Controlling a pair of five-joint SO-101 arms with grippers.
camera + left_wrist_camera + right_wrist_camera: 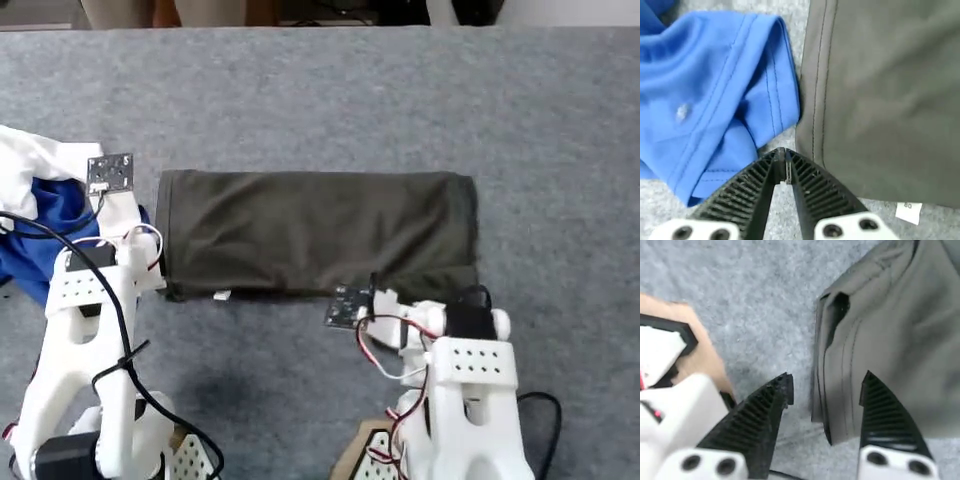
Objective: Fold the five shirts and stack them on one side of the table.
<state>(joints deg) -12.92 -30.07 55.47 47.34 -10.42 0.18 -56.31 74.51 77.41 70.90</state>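
A dark olive shirt (315,232) lies folded into a long band across the middle of the grey table (400,100). My left gripper (782,161) is shut with nothing in it, its tips at the gap between the dark shirt's (885,90) left hem and a blue shirt (710,95). My right gripper (826,385) is open over the dark shirt's (890,340) front right corner, one finger on the bare felt and the other above the cloth. The right arm (465,350) stands at the front, just before the shirt's near edge.
A crumpled blue shirt (45,225) and a white shirt (30,160) are piled at the table's left edge beside the left arm (95,300). A small white label (221,295) sticks out under the dark shirt's front edge. A brown base piece (355,450) sits beside the right arm.
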